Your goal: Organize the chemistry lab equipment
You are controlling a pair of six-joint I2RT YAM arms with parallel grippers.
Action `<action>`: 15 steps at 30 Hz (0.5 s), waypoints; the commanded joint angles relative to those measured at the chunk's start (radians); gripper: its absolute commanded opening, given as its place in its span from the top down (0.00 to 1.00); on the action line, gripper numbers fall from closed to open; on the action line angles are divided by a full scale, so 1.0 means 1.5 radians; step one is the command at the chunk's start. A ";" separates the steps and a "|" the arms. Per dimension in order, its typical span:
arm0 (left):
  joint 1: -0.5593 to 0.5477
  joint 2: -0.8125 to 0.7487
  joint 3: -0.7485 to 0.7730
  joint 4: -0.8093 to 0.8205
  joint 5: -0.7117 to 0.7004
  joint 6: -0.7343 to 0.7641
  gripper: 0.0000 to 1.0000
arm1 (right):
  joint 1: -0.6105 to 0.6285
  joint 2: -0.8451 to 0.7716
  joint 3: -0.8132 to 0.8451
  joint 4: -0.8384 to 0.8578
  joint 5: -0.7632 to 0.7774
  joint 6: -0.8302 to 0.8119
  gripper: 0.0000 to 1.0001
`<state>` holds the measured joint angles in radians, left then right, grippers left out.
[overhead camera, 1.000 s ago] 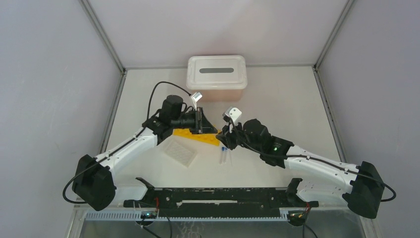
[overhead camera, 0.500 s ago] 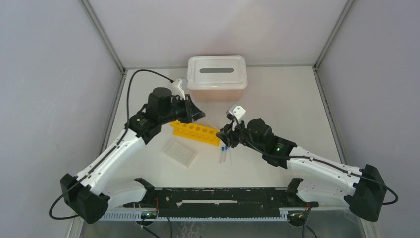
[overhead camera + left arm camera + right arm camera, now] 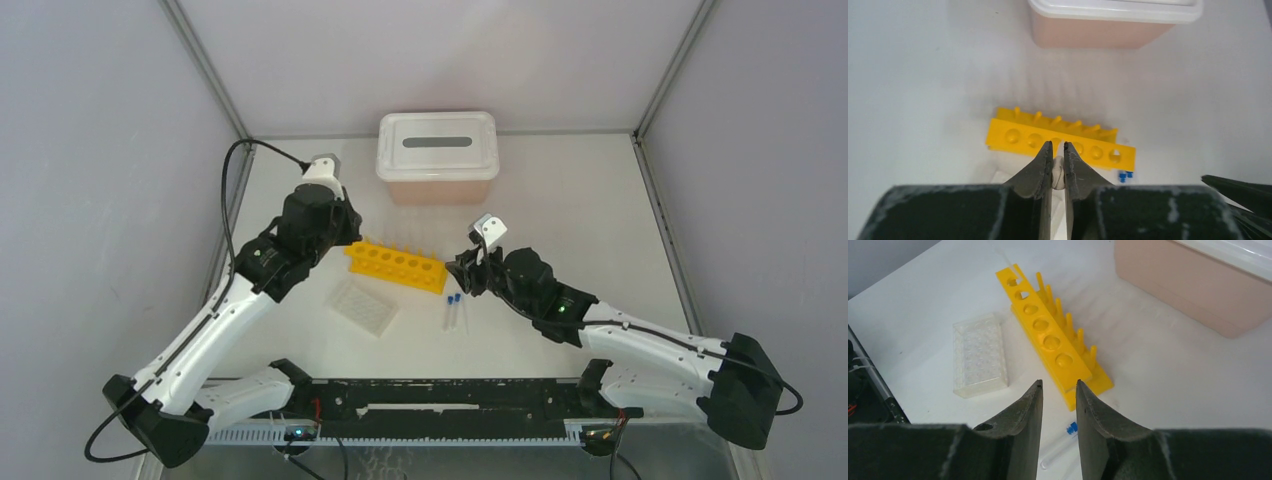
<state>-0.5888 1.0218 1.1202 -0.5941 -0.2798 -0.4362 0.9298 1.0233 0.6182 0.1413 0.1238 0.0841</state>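
The yellow tube rack [image 3: 395, 267] lies on the table, also seen in the left wrist view [image 3: 1013, 136] and the right wrist view [image 3: 1048, 335]. The clear well plate [image 3: 364, 306] lies just in front of it [image 3: 979, 355]. Two blue-capped tubes [image 3: 455, 310] lie right of the plate [image 3: 1071, 428]. My left gripper [image 3: 343, 238] hovers at the rack's left end, shut on a small round whitish piece of glassware [image 3: 1058, 167]. My right gripper [image 3: 462, 268] is open and empty [image 3: 1059, 385], above the rack's right end and the tubes.
The pink box with a white slotted lid [image 3: 437, 150] stands at the back, behind the rack [image 3: 1098, 32] [image 3: 1193, 285]. Grey walls close in both sides. A black rail runs along the near edge [image 3: 440, 395].
My left arm has drawn back to the left from over the rack, which now shows in full. My right gripper has shifted slightly right.
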 commanded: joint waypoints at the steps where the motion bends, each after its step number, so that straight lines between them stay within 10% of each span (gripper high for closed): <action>1: -0.012 0.013 0.003 -0.003 -0.088 0.027 0.87 | -0.003 0.007 0.000 0.058 0.034 0.006 0.62; 15: -0.029 0.064 -0.006 0.005 -0.063 0.028 0.88 | -0.021 0.035 -0.009 0.082 0.019 0.010 0.62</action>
<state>-0.6159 1.1061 1.1194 -0.6144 -0.3889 -0.4164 0.9100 1.0752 0.6029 0.2005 0.1558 0.0845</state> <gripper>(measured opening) 0.132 0.379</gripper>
